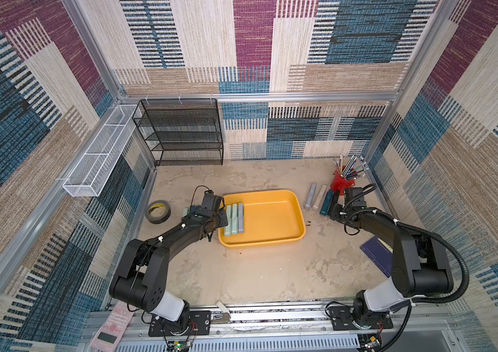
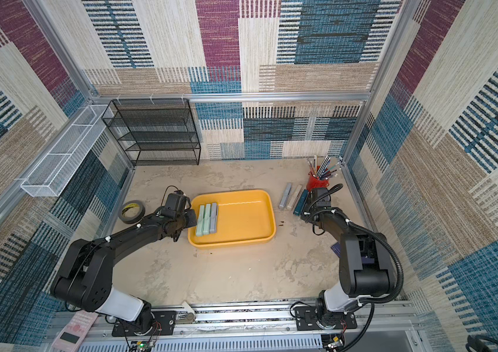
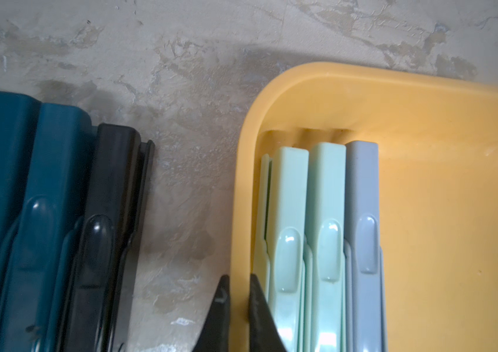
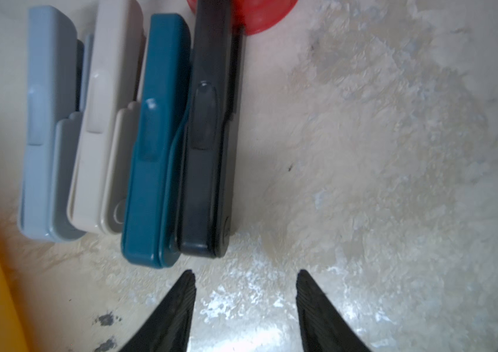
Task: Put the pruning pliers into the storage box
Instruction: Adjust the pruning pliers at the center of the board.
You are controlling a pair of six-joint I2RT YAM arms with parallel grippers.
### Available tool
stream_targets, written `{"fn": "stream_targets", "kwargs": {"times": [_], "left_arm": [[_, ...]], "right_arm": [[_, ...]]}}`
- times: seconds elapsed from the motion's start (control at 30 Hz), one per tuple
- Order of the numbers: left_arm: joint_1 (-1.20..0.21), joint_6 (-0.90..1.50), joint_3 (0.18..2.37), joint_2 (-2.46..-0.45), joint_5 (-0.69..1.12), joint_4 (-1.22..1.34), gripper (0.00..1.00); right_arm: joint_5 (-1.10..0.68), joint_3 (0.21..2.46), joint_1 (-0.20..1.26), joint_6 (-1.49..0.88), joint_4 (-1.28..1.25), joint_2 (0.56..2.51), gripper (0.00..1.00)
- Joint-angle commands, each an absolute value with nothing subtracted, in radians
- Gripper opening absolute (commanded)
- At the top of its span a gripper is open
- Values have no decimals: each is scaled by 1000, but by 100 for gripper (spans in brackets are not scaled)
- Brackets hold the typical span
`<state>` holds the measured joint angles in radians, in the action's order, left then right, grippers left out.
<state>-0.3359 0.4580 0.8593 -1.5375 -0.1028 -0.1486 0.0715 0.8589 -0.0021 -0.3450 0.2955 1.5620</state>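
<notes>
Beige table (image 1: 256,274), storage box (image 1: 272,219) holding three pruning pliers (image 1: 234,219), left gripper (image 3: 238,277) clamping its rim, right gripper (image 4: 246,274) parted

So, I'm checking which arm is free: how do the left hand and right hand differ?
The left hand is shut on the storage box wall; the right hand is open and empty. The left hand sits beside three pliers lying in the box; the right hand faces four pliers on the table. Both are black and pointed.

We've got 3 pruning pliers (image 1: 234,219) in 1 storage box (image 1: 272,221), 4 by 1 red cup (image 1: 339,183), at least 3 near 1 tape roll (image 1: 157,220).
</notes>
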Motion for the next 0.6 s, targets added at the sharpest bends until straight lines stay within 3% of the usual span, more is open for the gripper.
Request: {"fn": "stream_targets", "kwargs": {"times": [0.0,0.57], "left_arm": [[-328,428,872,-1546,-105,-165,11],[-317,424,911,-1582,-91,-186,10]], "right_arm": [[38,872,-1,-312,243,1590,56],[-12,928,-1,-288,192,1720,57]]}}
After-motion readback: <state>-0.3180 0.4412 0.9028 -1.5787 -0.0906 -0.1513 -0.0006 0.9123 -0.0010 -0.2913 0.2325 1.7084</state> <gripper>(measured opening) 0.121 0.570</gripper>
